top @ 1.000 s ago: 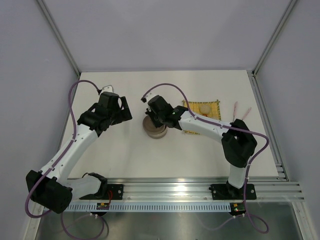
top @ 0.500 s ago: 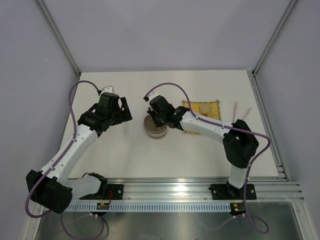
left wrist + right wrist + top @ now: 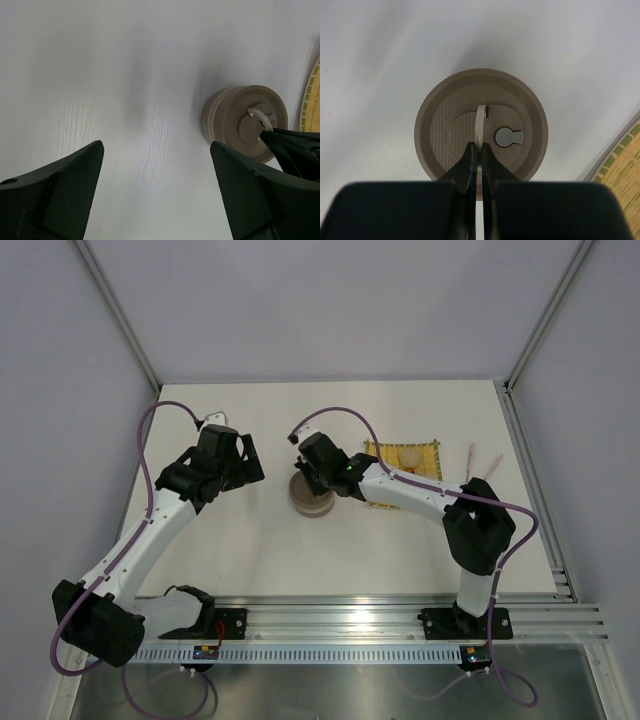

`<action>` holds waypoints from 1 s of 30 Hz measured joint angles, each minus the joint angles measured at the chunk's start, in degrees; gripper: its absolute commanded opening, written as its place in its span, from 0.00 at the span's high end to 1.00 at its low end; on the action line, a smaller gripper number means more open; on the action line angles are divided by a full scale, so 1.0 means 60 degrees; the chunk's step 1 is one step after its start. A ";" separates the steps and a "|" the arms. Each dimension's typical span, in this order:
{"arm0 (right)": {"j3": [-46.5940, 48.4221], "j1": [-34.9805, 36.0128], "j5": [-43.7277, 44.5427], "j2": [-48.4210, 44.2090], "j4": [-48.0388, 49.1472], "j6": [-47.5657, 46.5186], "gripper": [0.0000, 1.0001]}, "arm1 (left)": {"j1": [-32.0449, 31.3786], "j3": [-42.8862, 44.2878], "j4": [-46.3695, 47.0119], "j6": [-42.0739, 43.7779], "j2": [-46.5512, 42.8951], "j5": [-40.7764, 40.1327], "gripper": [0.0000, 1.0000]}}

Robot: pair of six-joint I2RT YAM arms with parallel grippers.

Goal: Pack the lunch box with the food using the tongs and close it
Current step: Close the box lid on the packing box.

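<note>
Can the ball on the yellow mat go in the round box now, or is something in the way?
The lid is in the way: it covers the lunch box, with the right gripper pinching its thin handle.

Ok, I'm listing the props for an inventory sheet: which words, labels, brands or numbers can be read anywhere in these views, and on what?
Nothing here can actually be read.
Side wall of the lunch box, left wrist view: a short line of pale print, too small and blurred to read.
The lid: no lettering; its grey plug bears only a faint mark, not legible.
Elsewhere: no text that I can make out.
</note>
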 measured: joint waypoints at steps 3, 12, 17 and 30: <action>0.0000 0.0000 0.0000 0.0117 0.0000 0.0018 1.00 | 0.0000 0.0000 0.0000 0.0000 0.0000 0.0000 0.08; 0.0000 0.0000 0.0004 0.0280 -0.0004 0.0029 1.00 | 0.0000 0.0000 0.0000 0.0000 0.0000 0.0000 0.08; -0.0007 -0.0004 0.0000 0.0280 0.0015 0.0058 1.00 | 0.0004 0.0000 0.0000 0.0000 0.0000 0.0000 0.08; -0.0510 -0.0270 -0.0342 0.0189 0.0645 0.0459 1.00 | 0.0018 0.0000 0.0000 0.0000 0.0000 0.0004 0.08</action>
